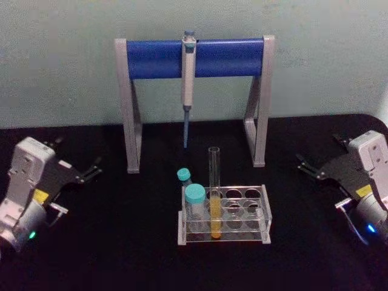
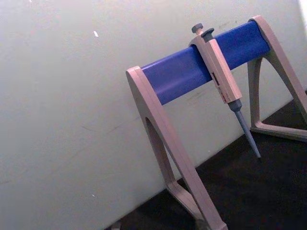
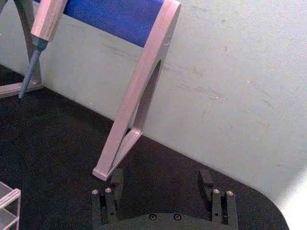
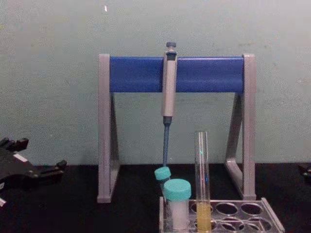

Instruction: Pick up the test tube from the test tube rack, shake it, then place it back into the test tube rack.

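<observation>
Glass is my main worry here: the test tube [image 1: 214, 182] is slim, smooth and has no cap. It stands upright in a hole toward the left end of the test tube rack [image 1: 265, 212], near the middle of the table, with yellow-orange liquid in its lower part.

Both arms sit wide of it. The left gripper [image 1: 92, 168] is far out on the left with its fingers apart. The right gripper [image 1: 305, 165] is well off to the right, and its wrist view shows its fingers [image 3: 115, 184] spread wide with nothing between them.

I see these risks:
- A light or off-centre pinch could let the tube slip or tilt, and the light plastic rack might get dragged along as the tube lifts.
- With the mouth open, a hard shake or a tilted one could throw liquid out.
- On the return, the round bottom could land on the rack's top plate between holes rather than in one.

The larger teal-capped tube [image 1: 195, 195] stands just left of the test tube, with a smaller one [image 1: 183, 175] behind it, so coming in from the left looks crowded. The right side has only empty holes. Farther back, the pipette [image 1: 188, 73] hangs from the blue-barred stand [image 1: 157, 59], its tip pointing down behind the tube. I would keep the lift and the shake on the near side of the stand.
</observation>
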Robot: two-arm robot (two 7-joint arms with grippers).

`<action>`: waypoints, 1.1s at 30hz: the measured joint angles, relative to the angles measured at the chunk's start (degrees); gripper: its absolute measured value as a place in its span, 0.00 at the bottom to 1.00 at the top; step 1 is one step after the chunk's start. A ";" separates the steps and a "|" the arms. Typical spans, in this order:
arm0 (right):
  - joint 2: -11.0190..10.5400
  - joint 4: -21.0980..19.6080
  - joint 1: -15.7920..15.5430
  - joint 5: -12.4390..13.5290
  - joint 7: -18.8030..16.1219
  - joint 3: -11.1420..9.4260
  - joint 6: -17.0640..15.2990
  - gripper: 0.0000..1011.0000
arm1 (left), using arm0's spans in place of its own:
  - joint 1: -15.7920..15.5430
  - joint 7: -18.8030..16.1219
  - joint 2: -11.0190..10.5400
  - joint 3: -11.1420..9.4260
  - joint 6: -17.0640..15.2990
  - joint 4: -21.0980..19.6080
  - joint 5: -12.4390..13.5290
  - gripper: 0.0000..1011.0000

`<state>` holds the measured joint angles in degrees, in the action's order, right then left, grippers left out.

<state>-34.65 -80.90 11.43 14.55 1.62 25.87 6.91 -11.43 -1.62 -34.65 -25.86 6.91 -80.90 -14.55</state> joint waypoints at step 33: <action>0.00 0.00 0.00 0.00 0.00 0.00 0.00 0.99 | 0.00 0.00 0.00 0.00 0.00 0.00 0.00 0.99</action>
<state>-34.65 -80.90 11.43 14.55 1.62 25.86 6.91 -11.43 -1.62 -34.65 -25.86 6.91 -80.90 -14.55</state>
